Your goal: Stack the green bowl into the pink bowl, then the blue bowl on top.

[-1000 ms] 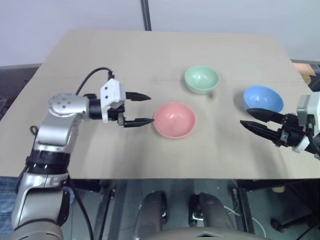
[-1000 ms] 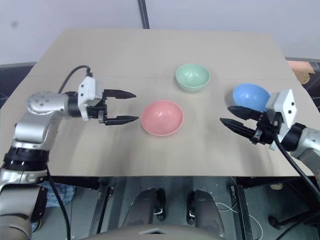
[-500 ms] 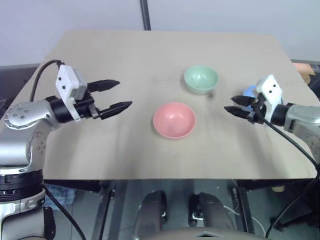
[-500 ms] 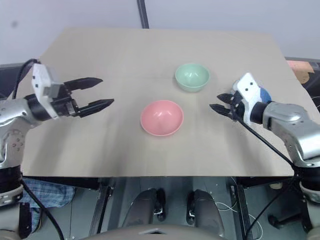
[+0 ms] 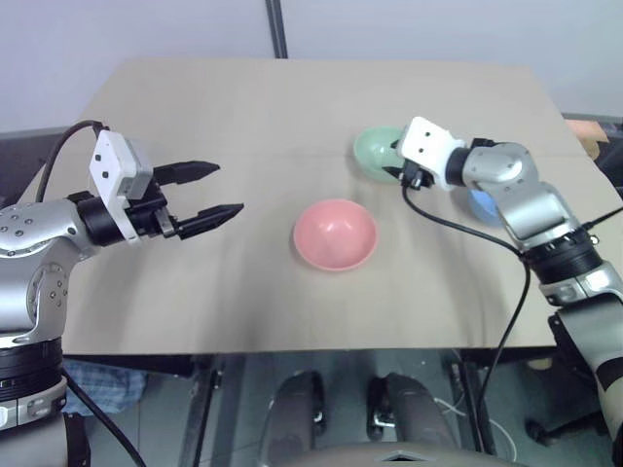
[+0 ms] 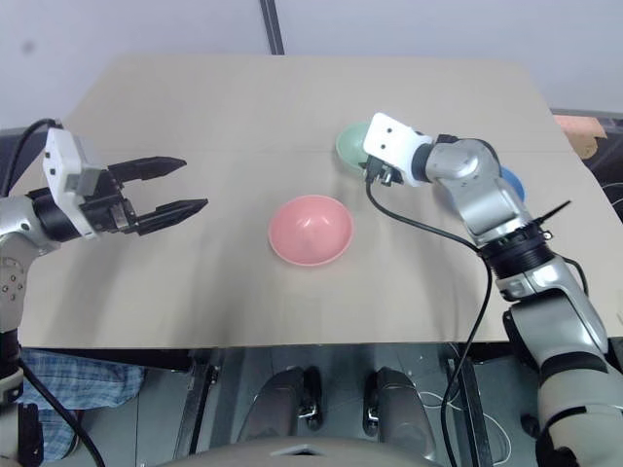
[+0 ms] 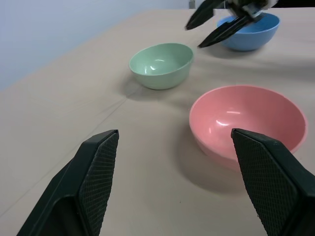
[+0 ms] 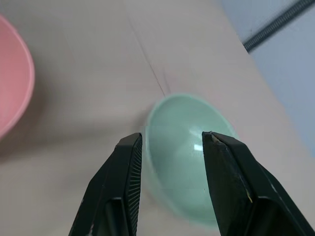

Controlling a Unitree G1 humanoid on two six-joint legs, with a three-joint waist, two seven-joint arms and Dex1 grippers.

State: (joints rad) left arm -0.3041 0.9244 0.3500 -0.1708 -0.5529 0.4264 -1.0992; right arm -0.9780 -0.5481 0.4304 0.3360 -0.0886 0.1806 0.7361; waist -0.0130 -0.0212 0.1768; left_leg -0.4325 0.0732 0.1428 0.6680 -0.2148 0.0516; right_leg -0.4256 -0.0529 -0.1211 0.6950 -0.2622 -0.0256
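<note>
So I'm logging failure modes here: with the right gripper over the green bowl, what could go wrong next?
The right gripper is open above the green bowl, its near rim between the fingers; a shallow pinch on the smooth wall could slip or tip it. The blue bowl sits close behind that arm, so lifting or swinging might knock it. The pink bowl could slide if the green one lands off-centre.
</note>
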